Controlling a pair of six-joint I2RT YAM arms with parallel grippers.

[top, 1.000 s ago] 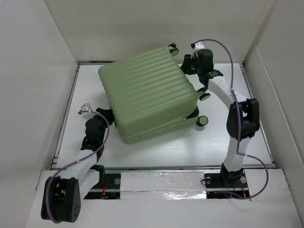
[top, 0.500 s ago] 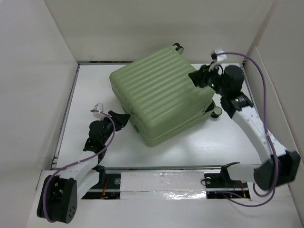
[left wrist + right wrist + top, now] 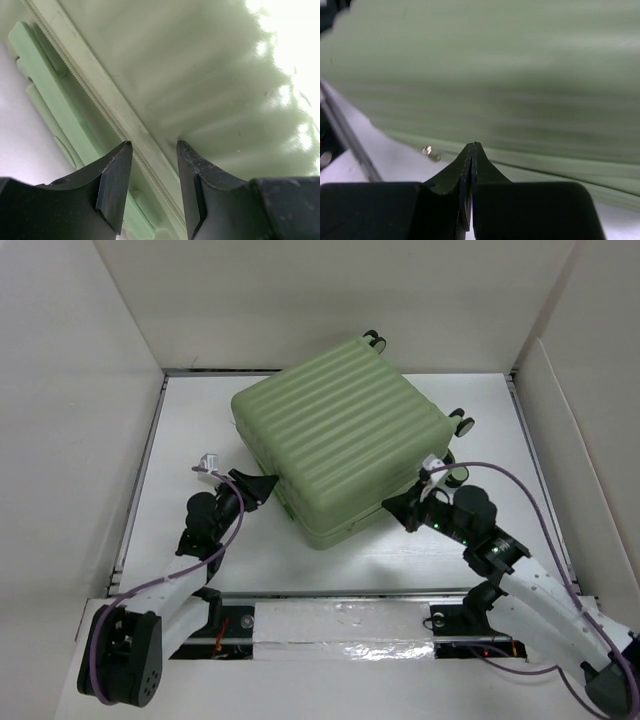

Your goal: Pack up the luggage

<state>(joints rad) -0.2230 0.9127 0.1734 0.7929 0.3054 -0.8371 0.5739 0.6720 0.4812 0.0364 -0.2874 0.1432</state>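
From the overhead camera I see the luggage [image 3: 340, 435] lying shut and flat on the white surface [image 3: 480, 550], ribbed green shell facing up. It sits in the middle toward the far edge, turned at an angle so that 1 corner points at the near edge and the opposite corner reaches the far edge. I can make out 3 small black-and-white wheels: 1 at the far corner [image 3: 372, 338] and 2 on the side facing the right edge [image 3: 463, 422].

My left pincer [image 3: 262, 483] is up against the side of the luggage that faces the near left corner. In its wrist camera the 2 black fingers [image 3: 115, 185] stand partly apart with nothing between them, aimed at the zip seam [image 3: 110, 125] that runs diagonally along the shell, with a moulded green bar [image 3: 42, 82] beside it. I cannot tell whether the tips touch the shell.

My right pincer [image 3: 395, 505] is at the side facing the near right corner, well above the surface. Its wrist view shows the tips pressed together and gripping nothing, pointing at the blurred green wall. A small shiny piece [image 3: 431, 152] shows just below the shell's lower edge; I cannot tell what it is.
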